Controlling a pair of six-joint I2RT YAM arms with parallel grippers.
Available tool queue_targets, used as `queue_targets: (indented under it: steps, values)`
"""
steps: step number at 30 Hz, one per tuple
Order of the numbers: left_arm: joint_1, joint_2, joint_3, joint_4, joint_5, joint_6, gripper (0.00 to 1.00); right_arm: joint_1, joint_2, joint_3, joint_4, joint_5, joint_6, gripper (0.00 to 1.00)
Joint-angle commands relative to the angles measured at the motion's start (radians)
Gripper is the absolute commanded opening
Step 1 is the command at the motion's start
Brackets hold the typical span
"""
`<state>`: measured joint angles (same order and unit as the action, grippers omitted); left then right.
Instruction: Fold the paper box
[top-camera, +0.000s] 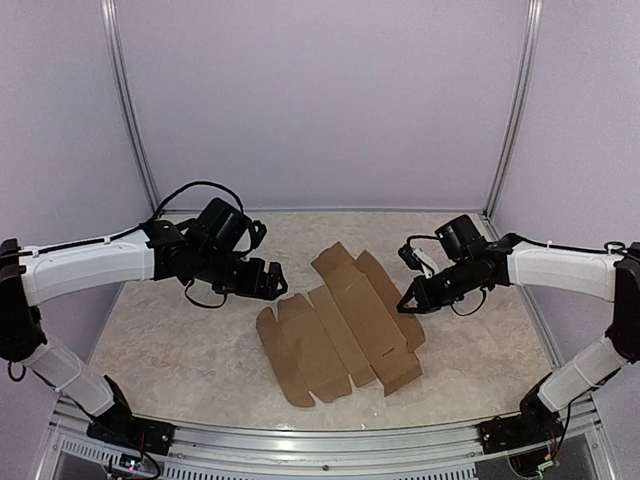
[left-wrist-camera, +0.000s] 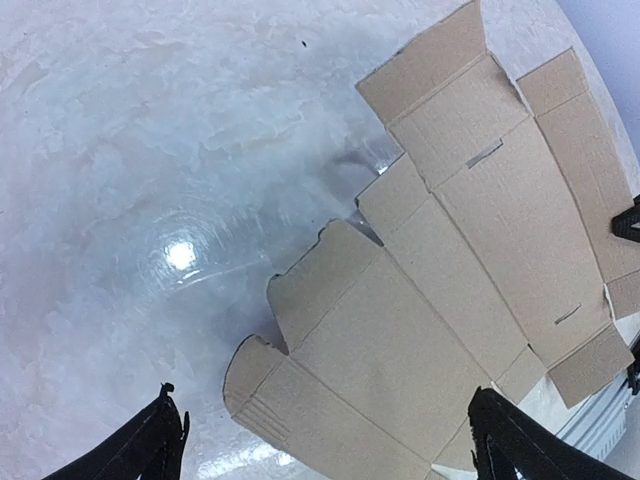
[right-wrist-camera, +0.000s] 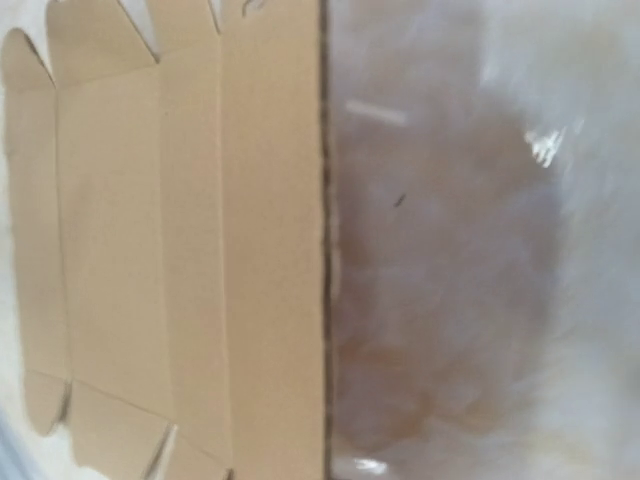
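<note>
The paper box (top-camera: 340, 330) is held up unfolded over the middle of the table, a brown creased sheet with flaps and tabs. My left gripper (top-camera: 272, 280) hovers just off its far left corner. In the left wrist view its fingers (left-wrist-camera: 160, 440) stand wide open over the sheet (left-wrist-camera: 470, 230) with nothing between them. My right gripper (top-camera: 408, 303) holds up the sheet's right edge, its tips together. The right wrist view is blurred and shows the sheet (right-wrist-camera: 180, 250) from above with its straight edge down the middle. That gripper's fingers do not show there.
The marbled tabletop (top-camera: 170, 330) is walled by pale panels at the back and sides. A metal rail (top-camera: 320, 440) runs along the near edge, where both arm bases sit. A black part of the right arm (left-wrist-camera: 628, 215) shows at the right edge of the left wrist view.
</note>
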<state>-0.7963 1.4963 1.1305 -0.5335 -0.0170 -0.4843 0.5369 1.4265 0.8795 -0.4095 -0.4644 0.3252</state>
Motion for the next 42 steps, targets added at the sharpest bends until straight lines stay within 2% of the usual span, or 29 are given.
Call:
queue_targets:
  steps: [1, 7, 11, 17, 28, 32, 34, 37, 39, 42]
  values:
    - [0.024, -0.07, 0.01, -0.053, -0.044, 0.028, 0.97, 0.029, 0.088, 0.174, -0.205, 0.122, -0.168, 0.0]
    - [0.031, -0.143, -0.009, -0.011, -0.003, 0.018, 0.97, 0.069, 0.23, 0.398, -0.35, 0.194, -0.288, 0.0]
    - [0.031, -0.18, -0.019, 0.018, 0.011, 0.011, 0.97, 0.123, 0.333, 0.549, -0.453, 0.38, -0.383, 0.0]
    - [0.03, -0.231, -0.048, 0.056, 0.051, 0.001, 0.97, 0.185, 0.43, 0.709, -0.531, 0.535, -0.512, 0.0]
    - [0.036, -0.245, -0.092, 0.166, 0.059, -0.066, 0.96, 0.284, 0.545, 0.936, -0.608, 0.609, -0.784, 0.0]
    - [0.057, -0.24, -0.1, 0.216, 0.07, -0.097, 0.93, 0.309, 0.573, 0.975, -0.608, 0.622, -0.811, 0.0]
    - [0.072, -0.239, -0.107, 0.251, 0.086, -0.11, 0.88, 0.32, 0.584, 0.984, -0.608, 0.632, -0.811, 0.0]
    - [0.096, -0.229, -0.112, 0.279, 0.099, -0.122, 0.75, 0.337, 0.587, 0.977, -0.599, 0.629, -0.809, 0.0]
    - [0.111, -0.218, -0.11, 0.295, 0.115, -0.125, 0.62, 0.345, 0.585, 0.969, -0.592, 0.627, -0.802, 0.0]
    - [0.126, -0.188, -0.101, 0.312, 0.132, -0.13, 0.36, 0.353, 0.579, 0.951, -0.574, 0.632, -0.795, 0.0]
